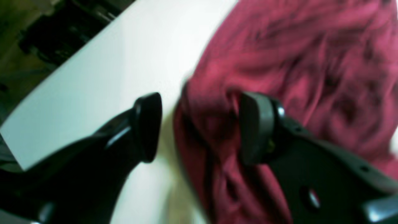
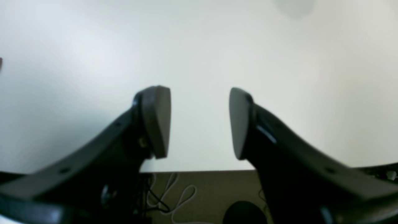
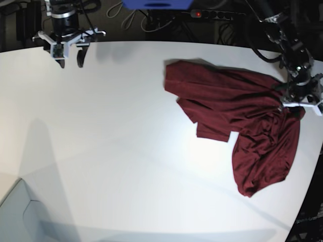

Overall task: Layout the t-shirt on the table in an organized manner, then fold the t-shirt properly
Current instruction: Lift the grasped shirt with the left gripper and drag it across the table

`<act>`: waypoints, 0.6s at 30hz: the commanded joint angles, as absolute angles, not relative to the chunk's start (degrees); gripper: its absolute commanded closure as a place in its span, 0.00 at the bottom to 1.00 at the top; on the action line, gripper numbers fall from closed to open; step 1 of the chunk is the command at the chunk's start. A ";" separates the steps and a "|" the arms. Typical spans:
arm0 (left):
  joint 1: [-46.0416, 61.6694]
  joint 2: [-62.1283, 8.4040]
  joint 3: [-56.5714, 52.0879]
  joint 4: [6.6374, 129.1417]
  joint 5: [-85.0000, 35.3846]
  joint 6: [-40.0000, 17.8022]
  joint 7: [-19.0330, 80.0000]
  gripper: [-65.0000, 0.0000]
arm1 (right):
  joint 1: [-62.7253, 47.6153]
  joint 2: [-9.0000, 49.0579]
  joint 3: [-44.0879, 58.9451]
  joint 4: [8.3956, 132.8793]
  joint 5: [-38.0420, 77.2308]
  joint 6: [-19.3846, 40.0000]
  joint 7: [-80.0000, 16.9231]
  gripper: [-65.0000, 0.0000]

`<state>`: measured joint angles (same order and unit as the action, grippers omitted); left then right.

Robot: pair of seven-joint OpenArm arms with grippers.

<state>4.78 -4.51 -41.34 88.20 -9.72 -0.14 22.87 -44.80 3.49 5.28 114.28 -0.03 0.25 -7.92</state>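
Observation:
The dark maroon t-shirt (image 3: 237, 111) lies crumpled on the right side of the white table (image 3: 111, 141), with one part trailing toward the front right. My left gripper (image 3: 299, 102) sits at the shirt's right edge. In the left wrist view, my left gripper (image 1: 202, 127) is open with its jaws wide apart. A fold of the t-shirt (image 1: 279, 62) lies loose in the gap and under the right finger (image 1: 256, 127), not pinched. My right gripper (image 3: 69, 54) hangs at the table's far left, away from the shirt. Seen close, my right gripper (image 2: 200, 123) is open over the bare table (image 2: 199, 46) with nothing in it.
The table's curved edge runs close past the shirt at the right (image 3: 310, 176). Cables (image 2: 174, 193) lie on the floor beyond the table edge under my right gripper. A power strip (image 3: 212, 13) and dark equipment sit behind the table's far edge.

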 commanded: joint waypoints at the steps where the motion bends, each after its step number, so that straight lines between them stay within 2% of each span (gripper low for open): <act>1: 3.12 -5.67 -41.98 90.07 -10.77 0.13 21.05 0.42 | -45.49 3.65 5.41 115.21 -0.04 0.31 -6.64 0.53; 7: -5.32 -9.27 -38.11 84.97 -12.44 0.13 21.14 0.42 | -45.58 3.65 5.14 115.21 -0.04 0.31 -6.73 0.53; 18: -26.42 -17.10 -25.80 50.51 -12.53 0.13 19.74 0.42 | -45.49 3.65 5.23 115.12 -0.13 0.31 -6.73 0.53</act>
